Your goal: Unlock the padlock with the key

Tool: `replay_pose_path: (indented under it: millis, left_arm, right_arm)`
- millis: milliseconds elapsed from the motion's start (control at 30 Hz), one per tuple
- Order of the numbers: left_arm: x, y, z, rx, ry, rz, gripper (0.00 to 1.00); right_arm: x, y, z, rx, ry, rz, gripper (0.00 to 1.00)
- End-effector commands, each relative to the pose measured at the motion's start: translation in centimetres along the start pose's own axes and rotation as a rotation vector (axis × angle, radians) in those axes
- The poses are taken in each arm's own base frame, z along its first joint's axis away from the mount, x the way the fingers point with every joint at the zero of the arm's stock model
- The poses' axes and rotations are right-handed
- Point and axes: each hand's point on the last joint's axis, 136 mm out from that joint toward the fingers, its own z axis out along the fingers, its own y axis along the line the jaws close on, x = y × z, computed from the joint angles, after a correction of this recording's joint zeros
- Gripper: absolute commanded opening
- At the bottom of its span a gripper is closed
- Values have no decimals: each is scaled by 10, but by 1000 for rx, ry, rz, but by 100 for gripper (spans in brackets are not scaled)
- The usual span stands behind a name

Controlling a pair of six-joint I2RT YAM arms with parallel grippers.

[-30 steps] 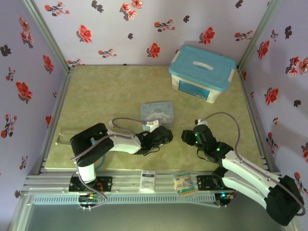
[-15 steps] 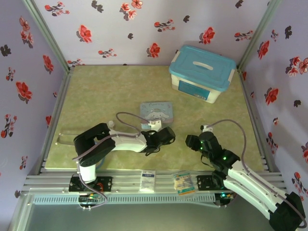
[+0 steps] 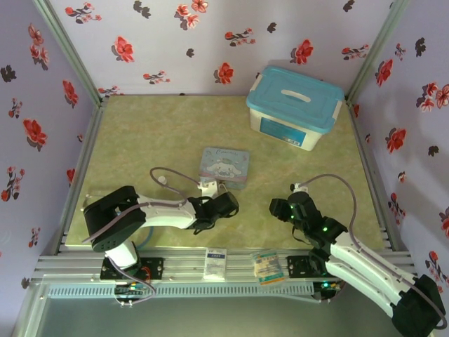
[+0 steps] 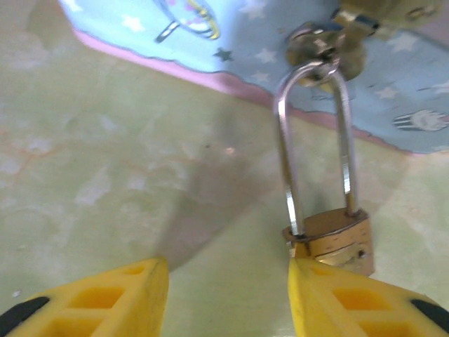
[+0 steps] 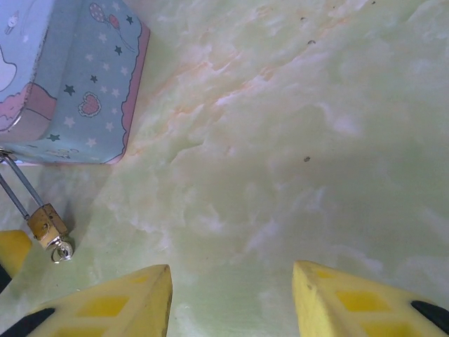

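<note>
- The left arm (image 3: 165,210) reaches out low from its base toward the tin (image 3: 224,166). Its elbow is folded up on the far left, and its white forearm lies almost level, pointing rightward.
- The left gripper (image 3: 226,202) sits just on the near side of the tin, by its near edge. Its yellow fingers (image 4: 105,298) stand apart with nothing between them and point at the tin's side.
- The right arm (image 3: 358,256) stretches diagonally from the near right corner toward the tin, with its wrist tipped downward.
- The right gripper (image 3: 279,208) hangs to the right of the tin and nearer the bases, apart from it. Its yellow fingers (image 5: 105,302) are spread with nothing clamped between them.
</note>
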Motion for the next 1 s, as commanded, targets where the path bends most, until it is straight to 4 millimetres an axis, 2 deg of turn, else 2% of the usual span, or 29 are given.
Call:
replay_pose_path:
  millis: [0,100,233,400,567,667,800,967]
  left_arm:
    - [-21,-38,-5,128,-70,-26,56]
    - [-16,-50,-1,186,-70,-94,57]
    - [-5,-37,10,179,-68,-211,58]
    - [-9,-23,15,57,-88,-151,58]
    - [3,-12,24,4,-58,-122,57]
    - [11,1,18,-59,-38,-83,49]
    - [17,10,15,-55,-32,-93,37]
    - [19,9,17,-32,-28,-95,30]
  right_arm:
    - [-5,0,0,2,-20,5,49]
    - [-5,0,-1,-2,-20,7,49]
    - [-5,0,-2,-6,-24,11,49]
    - [-5,1,-3,-9,-25,6,49]
    - [-5,1,-3,-9,-25,6,49]
    - [-4,1,-3,-12,-21,6,49]
    - [-5,1,-3,-14,-26,3,50]
    - [-5,0,-2,-9,-28,2,50]
